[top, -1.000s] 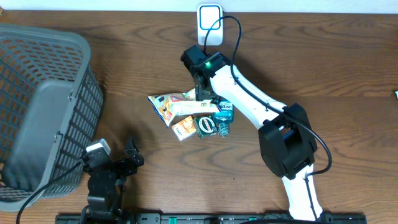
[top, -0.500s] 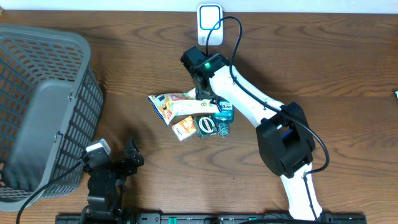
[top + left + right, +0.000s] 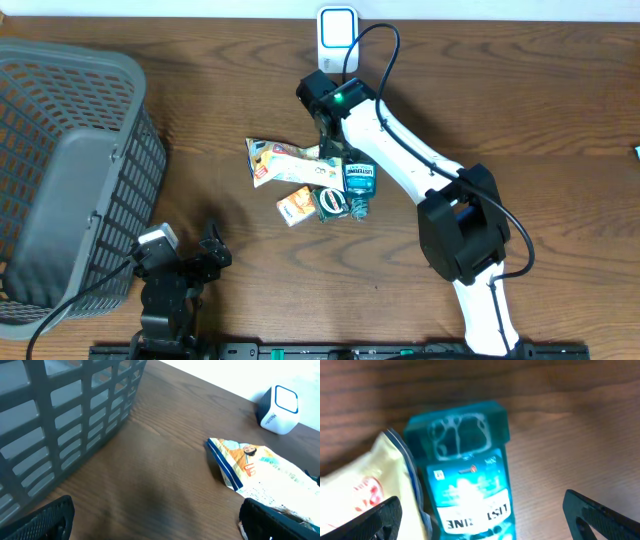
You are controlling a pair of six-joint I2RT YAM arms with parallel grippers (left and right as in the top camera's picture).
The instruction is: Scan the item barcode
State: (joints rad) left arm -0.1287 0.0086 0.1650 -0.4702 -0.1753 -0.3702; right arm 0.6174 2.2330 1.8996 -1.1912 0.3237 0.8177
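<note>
A pile of items lies mid-table: a snack bag (image 3: 285,162), a teal Listerine bottle (image 3: 359,182), an orange packet (image 3: 296,205) and a green square packet (image 3: 331,201). The white scanner (image 3: 338,28) stands at the far edge. My right gripper (image 3: 338,152) hovers open over the pile. In the right wrist view its fingers (image 3: 375,520) straddle the bottle (image 3: 465,480) and the bag's edge (image 3: 365,490), gripping neither. My left gripper (image 3: 205,250) rests open near the front left, with bare wood between its fingers (image 3: 45,520). The left wrist view shows the bag (image 3: 265,472) and scanner (image 3: 280,407).
A large grey slatted basket (image 3: 70,170) fills the left side, close to my left gripper, with its wall (image 3: 60,415) in the left wrist view. The right arm's own black cable (image 3: 375,50) loops along it.
My right gripper's jaws have spread wider and the arm has shifted slightly right. The snack bag has slid a little right and lies flatter, and more of the bottle shows. The left arm is still.
</note>
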